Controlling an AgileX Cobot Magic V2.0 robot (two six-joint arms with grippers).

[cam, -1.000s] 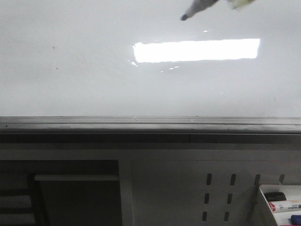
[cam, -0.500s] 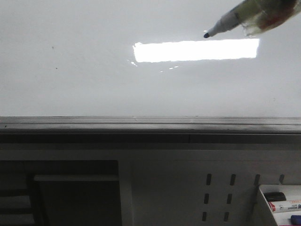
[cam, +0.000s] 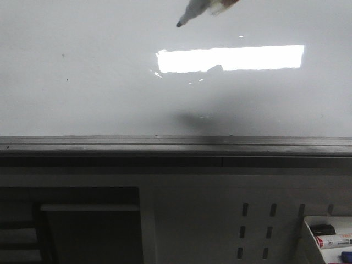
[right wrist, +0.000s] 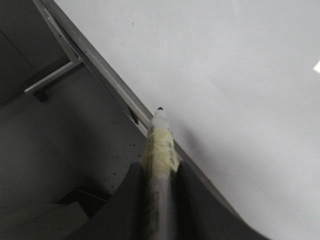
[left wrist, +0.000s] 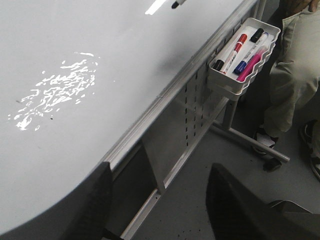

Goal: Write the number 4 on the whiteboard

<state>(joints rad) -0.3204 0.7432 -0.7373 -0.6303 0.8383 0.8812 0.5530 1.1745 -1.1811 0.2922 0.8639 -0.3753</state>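
Whiteboard [cam: 82,66] fills most of the front view, glossy and blank but for a few tiny specks, with the ceiling light's bright rectangle reflected right of centre and the grey rail [cam: 165,146] along its lower edge; no stroke of the number 4 shows in any view, so the writing has not begun. Below the rail hangs the perforated panel [cam: 220,220], and at its right end a white tray [left wrist: 265,52] of spare markers. Near the top edge of the front view the marker [cam: 195,10] points down and to the left, its dark tip over the board above the left part of the reflection. Half a second ago that tip was further right and lower, just above the reflection's right half, and a second ago it sat high, between the two positions; the pen is swinging about rather than settling. A soft shadow now lies on the board just above the rail, absent before, which suggests the pen is nearing the surface, though I cannot tell whether it touches. The right gripper [right wrist: 159,172] has its fingers clenched on the marker's taped barrel. The left gripper [left wrist: 159,200] hangs off the board's edge, fingers spread and empty.
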